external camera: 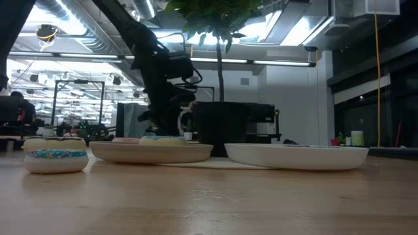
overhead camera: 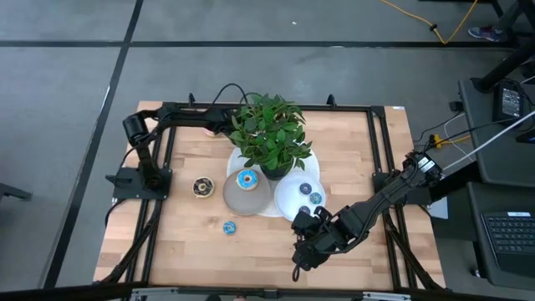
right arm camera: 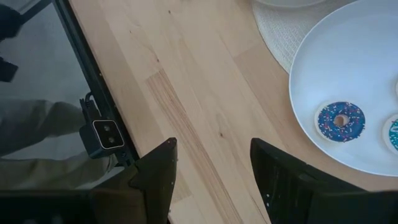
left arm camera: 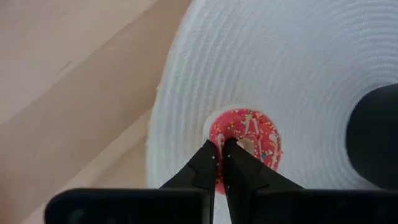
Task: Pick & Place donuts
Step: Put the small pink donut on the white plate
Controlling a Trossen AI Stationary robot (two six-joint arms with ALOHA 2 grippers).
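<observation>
Left gripper (left arm camera: pixel 219 149): dark tapered fingers pinched together, tips meeting on near rim of pink donut (left arm camera: pixel 247 138); whether ring is actually gripped, cannot tell. Donut glossy, speckled with sprinkles, lying on ribbed white woven mat (left arm camera: pixel 298 74).

Right gripper (right arm camera: pixel 211 163): blunt black fingers spread apart, nothing between, over pale grained wood table (right arm camera: pixel 186 93). Beyond its tips, smooth white plate (right arm camera: pixel 311 68) holds dark blue sprinkled donut (right arm camera: pixel 340 122).

Light blue donut (overhead camera: pixel 247 178) on grey plate (overhead camera: pixel 234 194).
</observation>
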